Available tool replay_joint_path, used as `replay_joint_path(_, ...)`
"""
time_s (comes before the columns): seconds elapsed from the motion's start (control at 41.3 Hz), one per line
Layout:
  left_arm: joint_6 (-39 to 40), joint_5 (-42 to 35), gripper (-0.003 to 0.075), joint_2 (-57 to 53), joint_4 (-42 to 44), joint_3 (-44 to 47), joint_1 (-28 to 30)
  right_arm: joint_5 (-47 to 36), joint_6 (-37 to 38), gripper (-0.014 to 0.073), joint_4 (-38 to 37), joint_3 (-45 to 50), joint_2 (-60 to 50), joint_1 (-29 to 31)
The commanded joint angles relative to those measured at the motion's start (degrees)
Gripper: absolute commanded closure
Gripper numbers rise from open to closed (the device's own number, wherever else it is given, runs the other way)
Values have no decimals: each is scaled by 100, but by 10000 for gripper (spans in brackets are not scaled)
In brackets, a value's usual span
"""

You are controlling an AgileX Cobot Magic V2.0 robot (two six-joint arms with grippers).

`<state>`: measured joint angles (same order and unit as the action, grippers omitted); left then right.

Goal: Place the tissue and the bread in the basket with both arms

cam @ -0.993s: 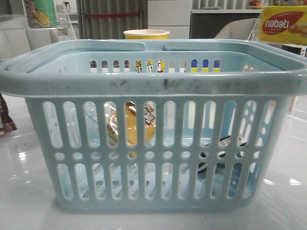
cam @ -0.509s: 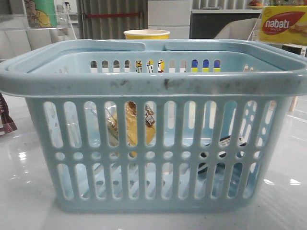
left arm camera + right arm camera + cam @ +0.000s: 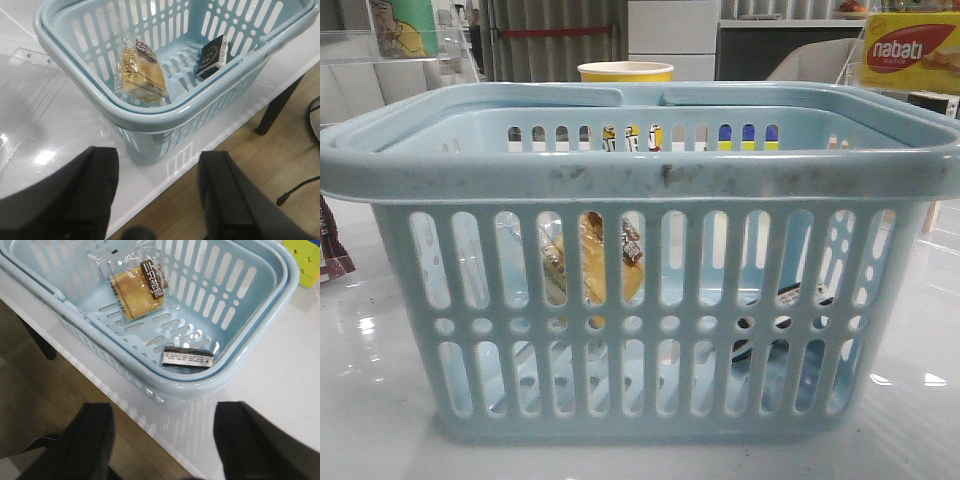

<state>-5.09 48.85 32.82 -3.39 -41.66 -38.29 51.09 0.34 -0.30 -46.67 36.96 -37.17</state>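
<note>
Both grippers, left and right, spread and empty; bread, light, crushable, best lifted by its bag, lies in basket at tissue's ten o'clock.

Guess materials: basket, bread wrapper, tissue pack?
Basket: moulded plastic, pale blue-grey with a slight sheen; slotted walls, scuffed dark marks on the rim.
Bread wrapper: thin clear plastic film, glossy; the loaf shows through, with a printed red-brown label.
Tissue pack: likely a soft plastic wrap, dark with a pale printed patch; too small to be sure.
</note>
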Motion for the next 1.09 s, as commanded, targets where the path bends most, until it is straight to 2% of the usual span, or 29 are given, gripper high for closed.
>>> replay_joint_path(0.0, 88, -475, 339, 10, -21, -152, -33, -366, -34, 209, -89, -154, -5, -2)
replay_joint_path(0.121, 88, -475, 440, 10, -21, -152, -33, -366, -34, 390, -89, -154, -5, -2)
replay_joint_path(0.266, 88, -475, 579, 10, -21, -152, -33, -366, -34, 539, -89, -154, -5, -2)
replay_joint_path(0.339, 88, -464, 630, 10, -21, -152, -33, -366, -34, 535, -89, -154, -5, -2)
replay_joint_path(0.799, 88, -484, 627, -47, -21, -129, -16, -366, -34, 536, -89, -154, -5, -2)
replay_joint_path(0.969, 88, -578, 627, -486, -56, 7, 788, -366, -34, 536, -89, -154, -5, -2)
replay_joint_path(1.066, 88, -1478, 627, -958, -56, 419, 1501, -366, -34, 536, -89, -154, -5, -2)
